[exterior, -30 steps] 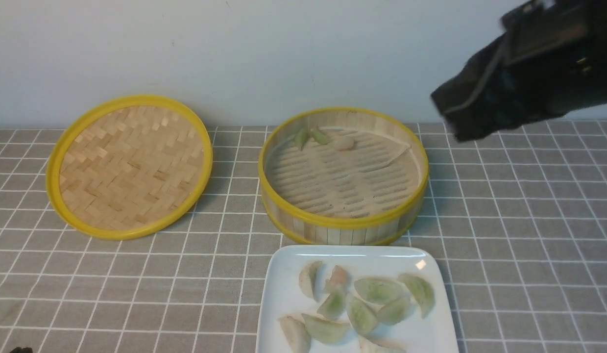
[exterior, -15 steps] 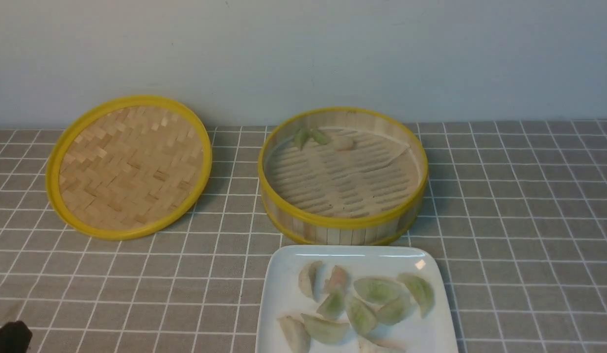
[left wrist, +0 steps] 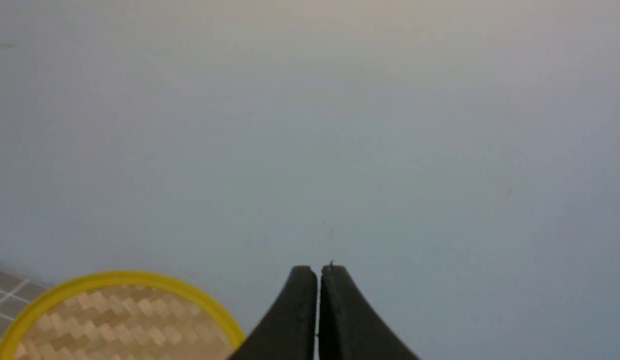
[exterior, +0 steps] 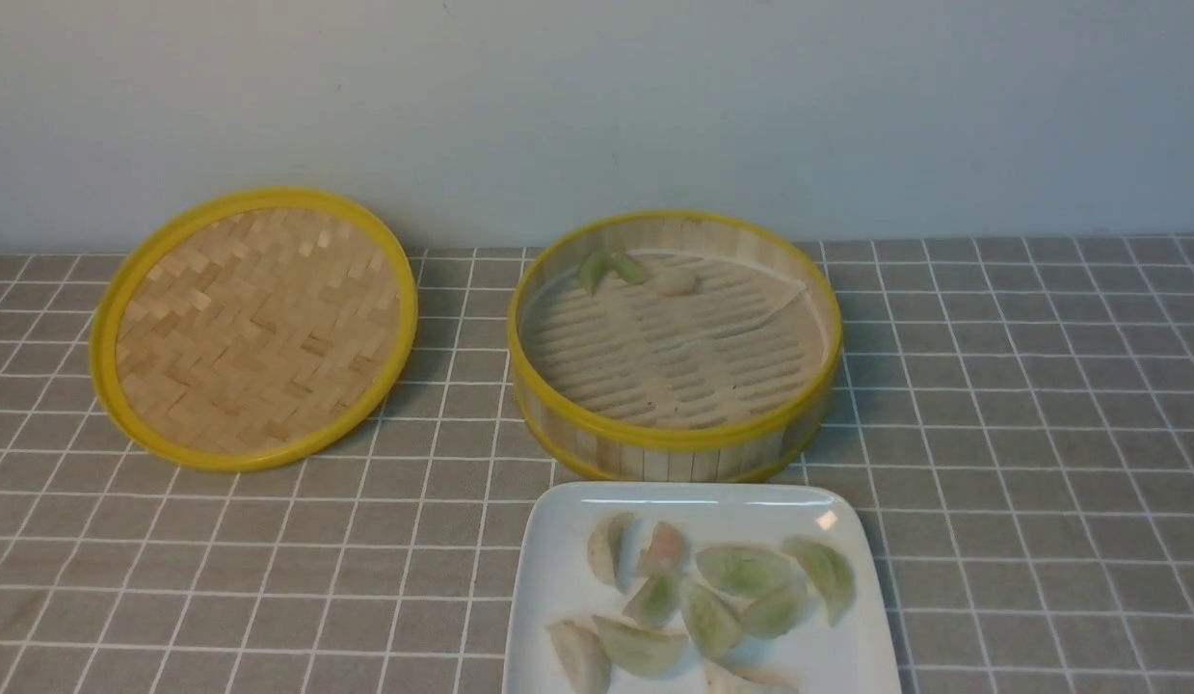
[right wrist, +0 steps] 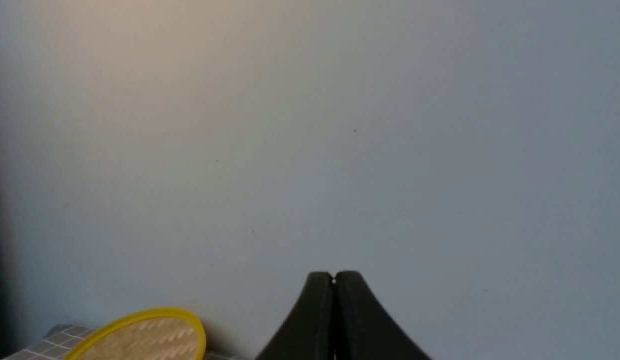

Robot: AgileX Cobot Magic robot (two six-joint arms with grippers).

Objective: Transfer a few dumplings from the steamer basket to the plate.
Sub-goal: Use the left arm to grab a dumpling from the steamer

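The round bamboo steamer basket [exterior: 674, 439] stands mid-table with three dumplings [exterior: 635, 272] against its far wall. In front of it, the white square plate [exterior: 558, 578] holds several pale green and pinkish dumplings [exterior: 741, 571]. Neither arm shows in the front view. In the left wrist view my left gripper [left wrist: 318, 270] is shut with nothing between its fingers and points at the bare wall. My right gripper [right wrist: 334, 275] in the right wrist view is also shut and empty, facing the wall.
The flat woven lid [exterior: 254, 328] with a yellow rim leans at the back left; its edge shows in the left wrist view as the lid [left wrist: 119, 320] and in the right wrist view as the lid [right wrist: 149, 335]. A grey checked cloth [exterior: 1040, 434] covers the table.
The right arm has left the front view's upper right. A dark piece of the left arm at the lower left corner half a second ago is gone too. Dumplings have not moved.
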